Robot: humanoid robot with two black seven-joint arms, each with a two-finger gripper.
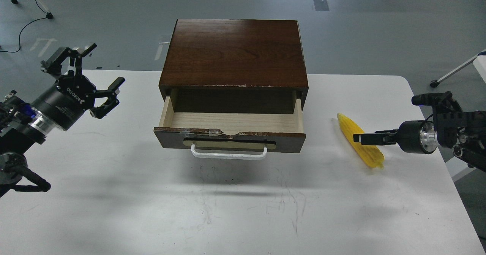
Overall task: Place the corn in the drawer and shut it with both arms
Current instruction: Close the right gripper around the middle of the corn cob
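The yellow corn [348, 128] lies on the white table [243, 209], right of the cabinet, slanting from far left to near right. The drawer [231, 122] is pulled open and empty, with a dark front, a chipped top edge and a white bar handle [229, 155]. My right gripper [358, 138] reaches in from the right, seen edge-on as a thin dark bar crossing the middle of the corn; I cannot tell its fingers apart or whether it touches the corn. My left gripper [106, 63] hovers left of the cabinet, its fingers spread open and empty.
The dark wood cabinet [235, 53] stands at the table's far middle. Grey floor lies beyond, with a cable at the far left and a table leg at the right edge. The table's right edge is to the right of the corn.
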